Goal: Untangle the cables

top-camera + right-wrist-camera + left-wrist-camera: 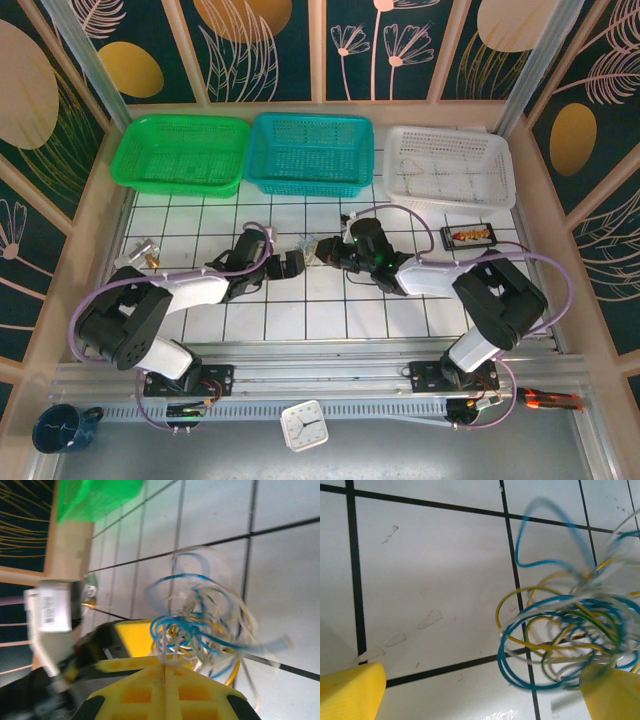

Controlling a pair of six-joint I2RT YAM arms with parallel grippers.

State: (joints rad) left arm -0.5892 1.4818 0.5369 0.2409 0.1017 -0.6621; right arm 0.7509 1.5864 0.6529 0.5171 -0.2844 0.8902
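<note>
Though blurry, cables (199,630) in right gripper (164,664).

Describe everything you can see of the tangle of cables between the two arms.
The cables are a small knot of very thin, limp wires in blue, yellow and white, looped over one another, loose ends sticking out; they look plastic-coated and show blurred. The right gripper is shut on a pinch of strands. The open left gripper stands close beside the loops. Under them is the white tiled table.
</note>
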